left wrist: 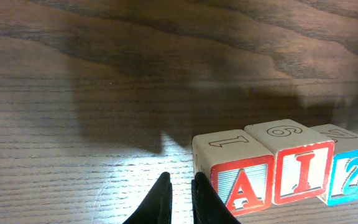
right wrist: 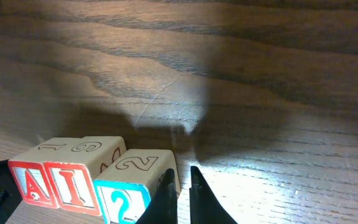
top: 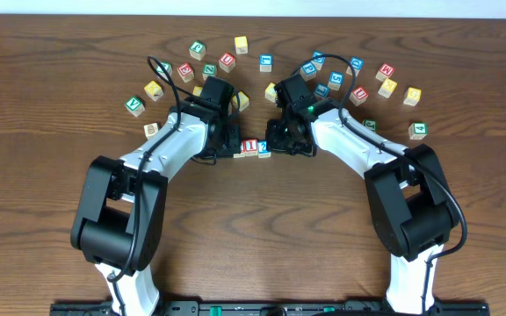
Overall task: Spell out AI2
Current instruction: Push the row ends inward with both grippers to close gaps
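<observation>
Three blocks stand in a row on the table: a red A block (left wrist: 240,182), a red I block (left wrist: 298,167) and a blue 2 block (left wrist: 353,171). In the right wrist view they show as A (right wrist: 30,180), I (right wrist: 72,186) and 2 (right wrist: 124,198). In the overhead view the row (top: 252,147) lies between both arms. My left gripper (left wrist: 179,186) is shut and empty, its fingers against the left side of the A block. My right gripper (right wrist: 180,180) is shut and empty, against the right side of the 2 block.
Several loose letter blocks lie in an arc at the back of the table, from a green one (top: 134,106) at the left to a green one (top: 418,131) at the right. A tan block (top: 151,130) sits near the left arm.
</observation>
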`<state>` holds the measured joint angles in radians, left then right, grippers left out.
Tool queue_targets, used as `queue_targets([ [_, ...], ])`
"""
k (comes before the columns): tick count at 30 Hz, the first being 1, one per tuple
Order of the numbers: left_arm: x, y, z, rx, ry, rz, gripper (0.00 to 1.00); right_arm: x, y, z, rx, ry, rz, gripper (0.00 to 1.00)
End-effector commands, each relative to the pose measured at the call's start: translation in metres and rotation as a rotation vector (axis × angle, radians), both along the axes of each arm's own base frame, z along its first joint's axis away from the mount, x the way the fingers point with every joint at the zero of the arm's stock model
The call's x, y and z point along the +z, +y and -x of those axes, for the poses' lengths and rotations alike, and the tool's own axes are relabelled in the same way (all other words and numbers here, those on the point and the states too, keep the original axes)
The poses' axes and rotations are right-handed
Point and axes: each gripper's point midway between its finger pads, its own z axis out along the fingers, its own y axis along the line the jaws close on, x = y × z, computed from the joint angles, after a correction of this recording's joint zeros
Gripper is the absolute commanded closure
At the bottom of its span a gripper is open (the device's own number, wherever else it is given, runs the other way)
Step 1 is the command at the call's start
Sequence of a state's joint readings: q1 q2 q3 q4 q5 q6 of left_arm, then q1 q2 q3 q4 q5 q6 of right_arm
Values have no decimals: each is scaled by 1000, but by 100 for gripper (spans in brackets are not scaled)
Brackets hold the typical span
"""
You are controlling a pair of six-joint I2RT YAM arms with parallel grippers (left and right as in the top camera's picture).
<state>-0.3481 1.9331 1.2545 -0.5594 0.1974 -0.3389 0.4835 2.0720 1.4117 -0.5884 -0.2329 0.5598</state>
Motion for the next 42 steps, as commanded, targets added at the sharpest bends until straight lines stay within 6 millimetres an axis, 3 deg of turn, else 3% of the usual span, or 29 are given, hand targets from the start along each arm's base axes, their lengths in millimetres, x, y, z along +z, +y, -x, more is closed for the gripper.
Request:
queue_targets([
  [1, -5, 0, 2, -29, 6, 0, 87, -11, 0, 5, -6, 31, 5, 97],
  [12, -3, -5, 0, -62, -10, 20, 87, -9, -6, 0, -39, 32, 1, 98],
  [21, -3, -5, 0, -62, -10, 20, 88, 11, -18, -4, -1, 25, 24, 95],
  [24, -3, -5, 0, -62, -10, 20, 88, 17, -16, 4, 48, 48, 45, 97],
  [33, -3, -5, 0, -62, -10, 20, 88, 11, 1, 44, 140, 132, 92, 99],
  [42, -3, -5, 0, -62, -9, 20, 87, 9, 12, 46, 147, 88, 132, 99],
])
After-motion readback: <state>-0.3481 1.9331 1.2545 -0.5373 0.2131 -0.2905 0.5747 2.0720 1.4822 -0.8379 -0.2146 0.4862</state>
